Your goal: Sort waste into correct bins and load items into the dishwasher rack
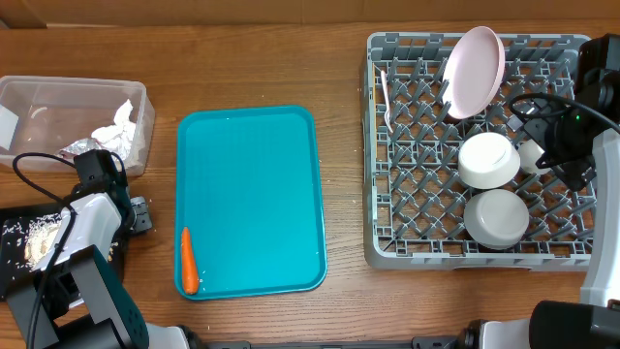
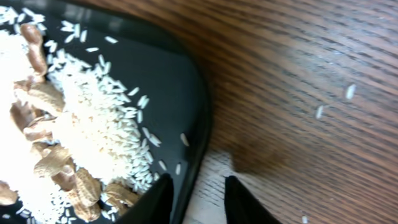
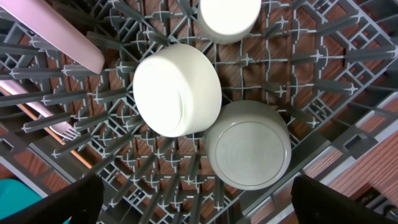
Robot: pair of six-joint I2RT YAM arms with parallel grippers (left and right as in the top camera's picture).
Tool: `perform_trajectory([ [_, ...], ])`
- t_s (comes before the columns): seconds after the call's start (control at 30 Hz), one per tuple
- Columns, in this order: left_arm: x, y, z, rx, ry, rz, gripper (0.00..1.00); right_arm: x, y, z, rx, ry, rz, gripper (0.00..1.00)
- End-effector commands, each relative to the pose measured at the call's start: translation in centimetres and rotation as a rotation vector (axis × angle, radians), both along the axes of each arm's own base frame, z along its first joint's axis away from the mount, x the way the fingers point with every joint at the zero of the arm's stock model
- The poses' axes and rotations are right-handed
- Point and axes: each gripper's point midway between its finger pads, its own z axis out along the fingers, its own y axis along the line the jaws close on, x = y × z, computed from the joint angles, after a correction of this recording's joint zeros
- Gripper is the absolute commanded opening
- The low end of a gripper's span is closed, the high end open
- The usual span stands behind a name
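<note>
The black tray (image 1: 15, 276) lies at the front left with rice and nut scraps (image 2: 93, 106) in it. My left gripper (image 2: 199, 202) is narrowly open, its fingers astride the tray's rim (image 2: 198, 134) at its right corner, one inside and one over the table. The clear tub (image 1: 58, 85) holds the crumpled napkin (image 1: 118, 126) and the foil wrapper (image 1: 76, 148). An orange carrot piece (image 1: 189, 260) lies on the teal tray. The grey rack (image 1: 383, 247) holds the plate (image 1: 475, 68), the fork (image 1: 386, 97), two bowls (image 3: 177, 90) (image 3: 249, 146) and the cup (image 3: 229, 18). My right gripper (image 3: 205, 205) is wide open and empty above the rack.
The teal tray (image 1: 252, 174) fills the middle of the wooden table. A few loose rice grains (image 2: 350, 92) lie on the table beside the black tray. My right arm (image 1: 572, 126) hangs over the rack's right side and partly hides the cup.
</note>
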Motion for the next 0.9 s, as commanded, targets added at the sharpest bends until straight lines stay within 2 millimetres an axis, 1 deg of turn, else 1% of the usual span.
perform_trajectory([
  [0.0, -0.7, 0.6, -0.3, 0.028, 0.030, 0.014, 0.24, 0.0, -0.1, 0.0, 0.001, -0.004, -0.001, 1.00],
  [0.2, -0.6, 0.6, -0.3, 0.031, 0.023, 0.015, 0.04, 0.0, -0.1, 0.0, 0.000, -0.005, -0.001, 1.00],
  [0.37, -0.3, 0.8, -0.2, 0.036, 0.014, 0.012, 0.04, 0.0, -0.1, 0.0, 0.000, -0.005, -0.001, 1.00],
  [0.5, -0.2, 0.8, -0.2, 0.042, 0.026, -0.037, 0.04, 0.0, -0.1, 0.0, 0.000, -0.005, -0.001, 1.00],
  [0.73, 0.5, 0.9, -0.1, 0.051, 0.002, -0.048, 0.04, 0.0, -0.1, 0.0, 0.000, -0.005, -0.001, 1.00],
  [0.87, 1.2, 0.4, -0.2, 0.023, -0.011, -0.132, 0.04, 0.0, -0.1, 0.0, 0.001, -0.004, -0.001, 1.00],
])
